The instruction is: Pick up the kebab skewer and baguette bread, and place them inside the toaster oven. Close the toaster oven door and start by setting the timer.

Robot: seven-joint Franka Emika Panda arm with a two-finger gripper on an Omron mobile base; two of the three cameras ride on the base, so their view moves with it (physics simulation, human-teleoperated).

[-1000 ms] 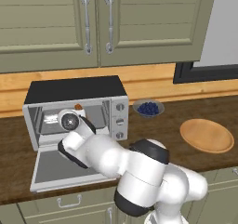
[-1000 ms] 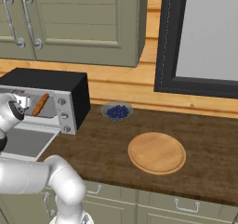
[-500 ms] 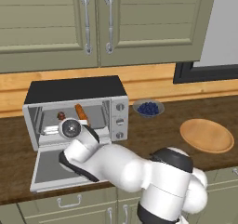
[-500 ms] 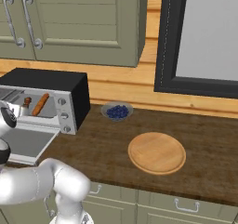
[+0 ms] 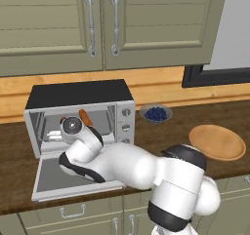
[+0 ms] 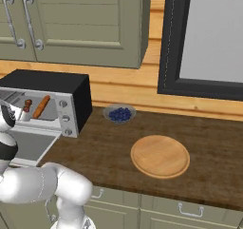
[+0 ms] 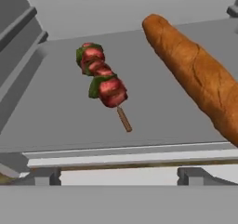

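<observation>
While the toaster oven door hangs open, this is how things lie:

Toaster oven: silver box with a black top, standing on the dark wooden surface below the green cupboards.
Toaster oven door: dropped flat toward the robot, with the arm reaching over it.
Kebab skewer: lying on the grey tray inside the oven, red meat and green pieces bunched at the far end, bare stick end pointing toward the camera.
Baguette bread: on the same tray, just beside the skewer and not touching it, lying at a slant in the hand view.
Jaws: spread wide and empty; both foods lie free on the tray ahead of them.
Knobs: three in a column on the oven's right panel.
Bowl of blueberries: on the surface just right of the oven.
Round wooden board: further right, well apart from the oven.
</observation>
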